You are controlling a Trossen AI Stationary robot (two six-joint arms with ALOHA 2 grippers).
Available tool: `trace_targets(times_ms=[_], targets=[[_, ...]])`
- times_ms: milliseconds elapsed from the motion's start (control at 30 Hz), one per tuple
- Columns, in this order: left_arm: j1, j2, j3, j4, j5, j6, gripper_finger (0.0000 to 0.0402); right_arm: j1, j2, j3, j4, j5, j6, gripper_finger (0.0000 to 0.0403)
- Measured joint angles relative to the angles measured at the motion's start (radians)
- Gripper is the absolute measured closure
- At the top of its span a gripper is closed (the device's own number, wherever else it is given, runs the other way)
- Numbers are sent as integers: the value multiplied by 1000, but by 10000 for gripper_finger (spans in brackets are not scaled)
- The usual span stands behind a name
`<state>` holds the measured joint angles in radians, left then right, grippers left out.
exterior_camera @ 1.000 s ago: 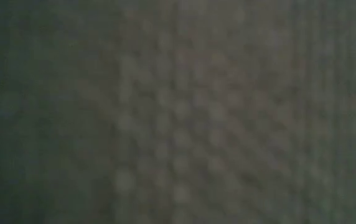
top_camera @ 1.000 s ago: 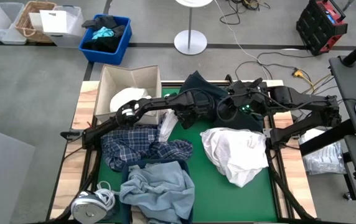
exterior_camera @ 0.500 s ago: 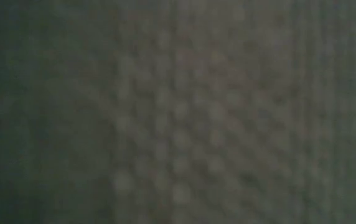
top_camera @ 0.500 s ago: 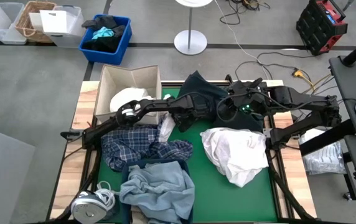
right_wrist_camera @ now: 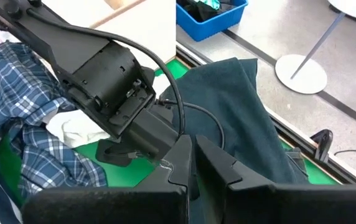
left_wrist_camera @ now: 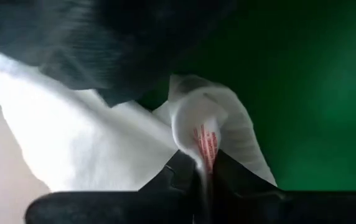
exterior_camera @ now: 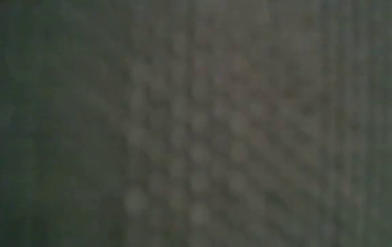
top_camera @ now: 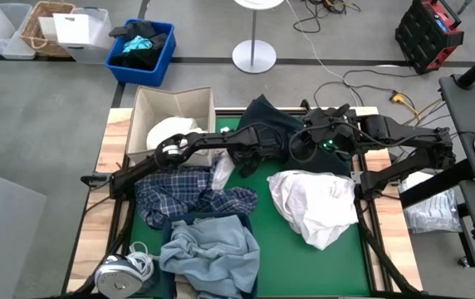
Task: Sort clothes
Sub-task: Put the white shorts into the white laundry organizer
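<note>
From above we see, at the worktop's (top_camera: 304,274) left, a cardboard box (top_camera: 171,104) holding a white garment (top_camera: 171,131), then a blue-white plaid shirt (top_camera: 183,199) with light blue denim (top_camera: 208,249) just in front of it. The left arm reaches across these to the middle, where the left gripper (top_camera: 236,158) meets a white cloth (top_camera: 221,170) beside a dark navy piece (top_camera: 266,116) that hangs over the far edge. Only the left wrist view shows the grip: the left gripper (left_wrist_camera: 204,177) is clenched on a fold of that white cloth (left_wrist_camera: 103,155), which carries a red-printed label. To the right lies a crumpled white shirt (top_camera: 316,203). The right gripper (top_camera: 300,148) sits over the navy piece; its wrist view shows the fingers (right_wrist_camera: 181,165) nearly together, but we cannot tell whether they pinch fabric. The low view is a dark blur, showing nothing.
</note>
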<state>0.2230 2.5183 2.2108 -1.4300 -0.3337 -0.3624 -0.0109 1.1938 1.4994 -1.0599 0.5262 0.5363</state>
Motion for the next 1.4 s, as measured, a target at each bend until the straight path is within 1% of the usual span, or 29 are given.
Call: trace_targets(times_ms=[167,300,400,467,567,700,800,867,900,1000,1067,1200,1300,1400], targets=[[-9,-41,6,-63,35,-1,400,0,0,0,1,0,-14,390],[-24,-83,83,-142,41,-9,401,0,0,0,1,0,-16,390],[-32,-119,147,-130,41,-9,401,0,0,0,2,0,-17,390],[-33,-178,121,-100,42,-10,401,0,0,0,2,0,-16,390],[-33,-239,119,-108,34,-16,401,0,0,0,2,0,-14,390],[-33,-325,119,-96,25,-7,401,0,0,0,3,0,-7,390],[-34,-388,143,-88,22,13,401,-1,0,0,3,0,-6,390],[-34,-433,144,-65,34,27,401,-1,0,0,3,0,-5,390],[-34,-460,143,-42,69,30,401,-1,0,0,3,0,0,390],[-40,-542,143,28,224,66,401,-1,0,-1,4,0,14,390],[-54,-596,141,102,270,109,402,-1,0,-3,3,0,14,390],[-61,-677,145,191,272,194,402,-3,0,-6,3,3,22,390],[-41,-731,143,238,250,198,402,-3,0,-11,3,17,40,390],[-20,-778,143,245,234,205,402,-3,1,-17,3,17,41,390]])
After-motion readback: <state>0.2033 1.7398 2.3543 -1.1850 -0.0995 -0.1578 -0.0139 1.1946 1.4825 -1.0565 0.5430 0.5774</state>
